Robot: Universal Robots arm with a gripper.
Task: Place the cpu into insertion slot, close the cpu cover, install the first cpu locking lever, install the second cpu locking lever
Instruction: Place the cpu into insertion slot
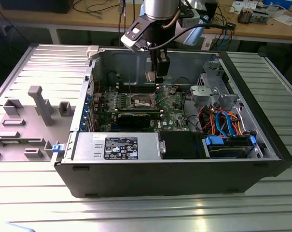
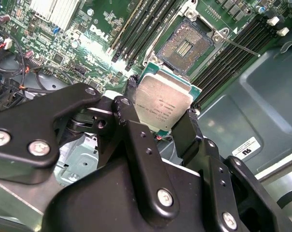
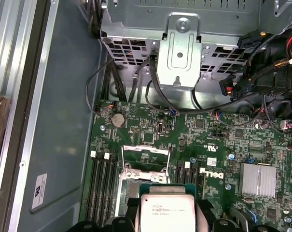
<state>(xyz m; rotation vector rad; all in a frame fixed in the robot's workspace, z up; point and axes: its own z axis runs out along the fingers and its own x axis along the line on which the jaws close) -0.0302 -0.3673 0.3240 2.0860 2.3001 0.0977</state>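
The black gripper (image 2: 160,108) clamps the flat, square, silver-topped cpu (image 2: 165,94) clear of the empty silver-rimmed square insertion slot (image 2: 184,46) just beyond its fingertips, so no step is finished.

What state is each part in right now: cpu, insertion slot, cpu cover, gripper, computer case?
cpu: held by its edges, clear of the board, not yet seated.
insertion slot: uncovered and empty, contact field exposed.
cpu cover: swung up, open.
gripper: shut on the cpu.
computer case: lying flat, side open.
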